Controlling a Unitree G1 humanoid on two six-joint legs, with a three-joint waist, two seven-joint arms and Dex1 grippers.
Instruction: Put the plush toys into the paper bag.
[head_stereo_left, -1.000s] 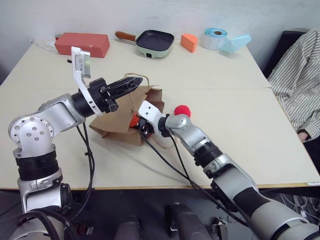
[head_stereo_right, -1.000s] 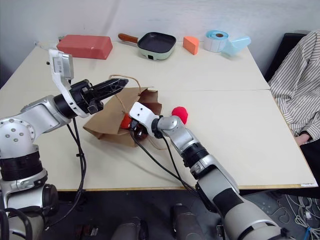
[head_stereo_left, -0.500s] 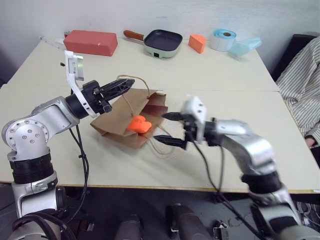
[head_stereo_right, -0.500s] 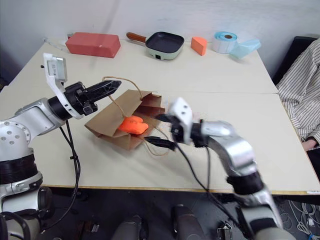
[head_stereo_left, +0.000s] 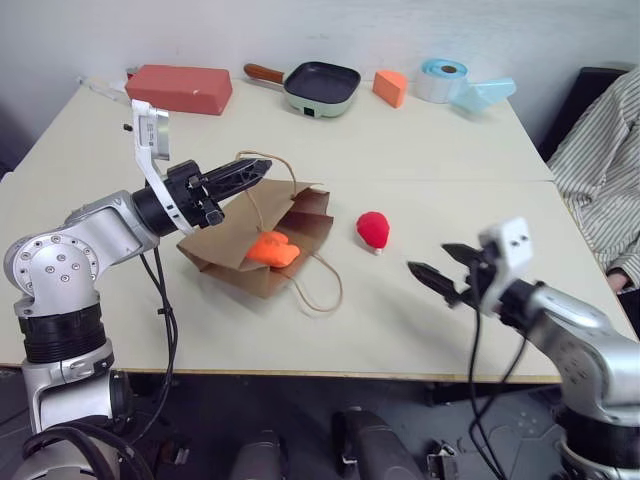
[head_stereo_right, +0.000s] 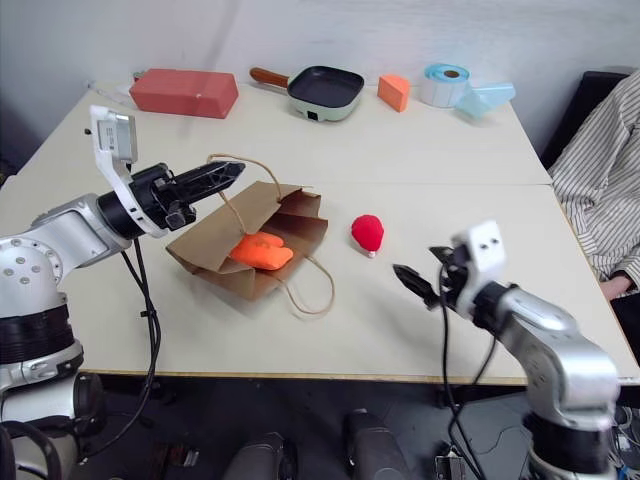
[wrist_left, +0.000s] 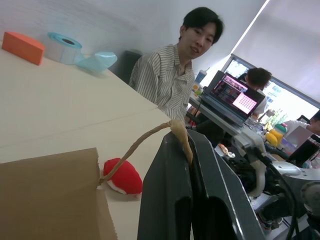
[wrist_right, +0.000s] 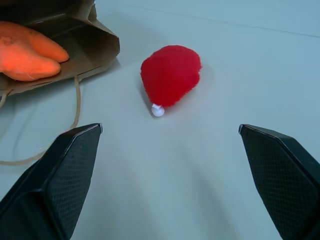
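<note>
Brown kraft paper bag lies mid-frame on the beige surface, lumpy orange plush toy in its mouth, round red plush toy just right. Left hand pinches the cord handle; right hand, fingers wide apart, has pulled back to the lower right.

The pale bench carries a brown bag lying on its side, one cord handle looped on the surface. A red toy sits just beside the bag's mouth. Along the far edge stand a red box, pan, orange wedge, tape roll and a blue piece.
</note>
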